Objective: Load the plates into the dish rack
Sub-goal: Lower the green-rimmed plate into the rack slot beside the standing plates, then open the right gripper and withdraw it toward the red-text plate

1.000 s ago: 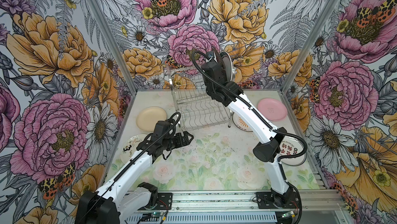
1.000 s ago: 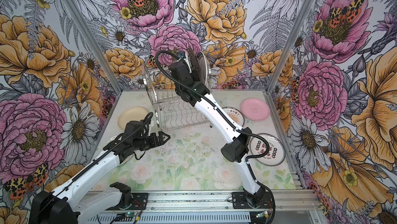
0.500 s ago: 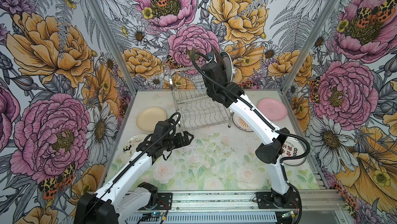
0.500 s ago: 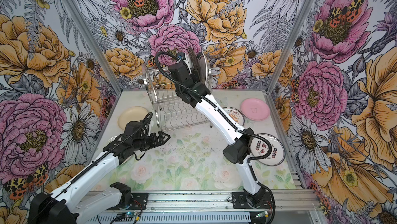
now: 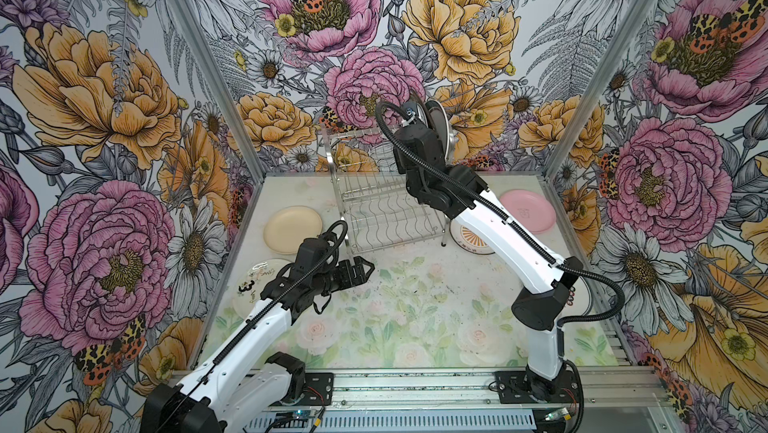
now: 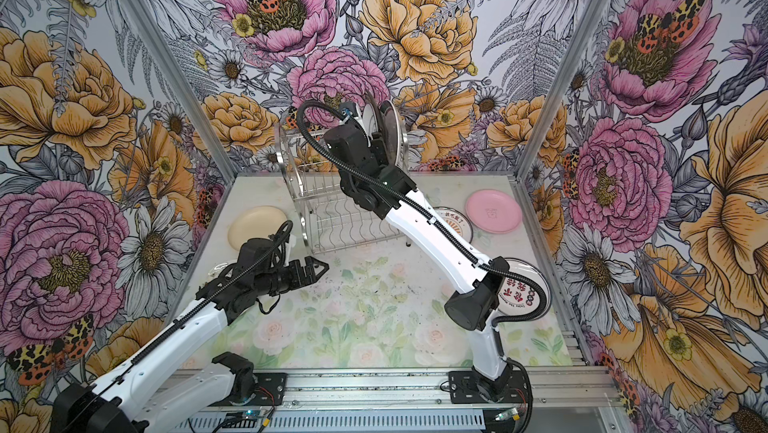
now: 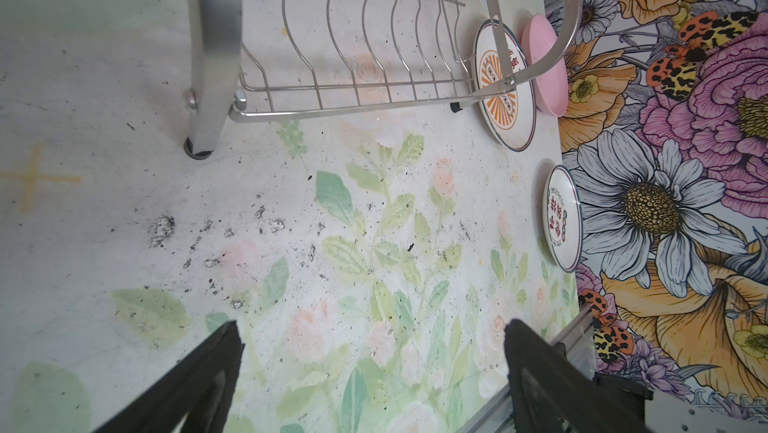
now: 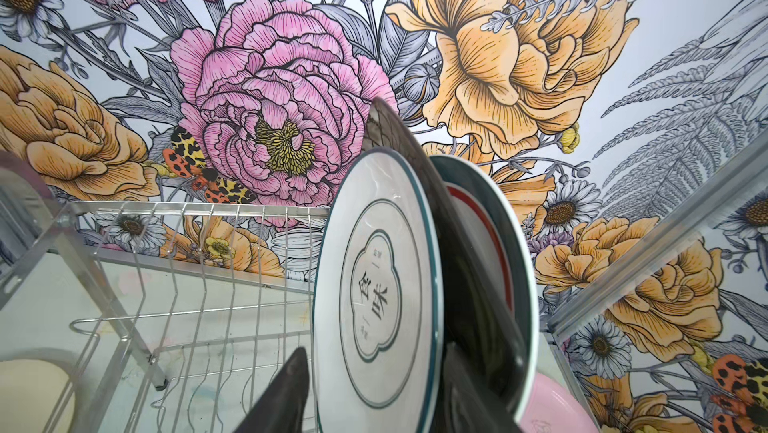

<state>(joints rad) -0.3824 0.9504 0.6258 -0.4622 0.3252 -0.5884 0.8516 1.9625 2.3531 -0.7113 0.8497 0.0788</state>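
The steel dish rack (image 5: 374, 202) stands at the back of the table. On its upper tier a white teal-rimmed plate (image 8: 374, 285) stands on edge, with a black plate (image 8: 399, 135) and a red-ringed plate (image 8: 498, 244) behind it. My right gripper (image 8: 376, 352) is open astride the teal-rimmed plate, one finger (image 8: 291, 385) just off its face. A cream plate (image 5: 293, 229), a pink plate (image 5: 528, 210), an orange sunburst plate (image 5: 469, 239) and a red-lettered plate (image 6: 519, 293) lie flat. My left gripper (image 5: 365, 264) hovers open and empty before the rack.
Another white plate with black marks (image 5: 257, 281) lies partly under my left arm. The right arm's elbow (image 6: 473, 306) hangs over the red-lettered plate. The rack's lower tier (image 7: 353, 36) holds nothing. Flowered walls close in three sides.
The right gripper's jaws have spread apart around the teal-rimmed plate on the upper tier. The left arm has stayed where it was.
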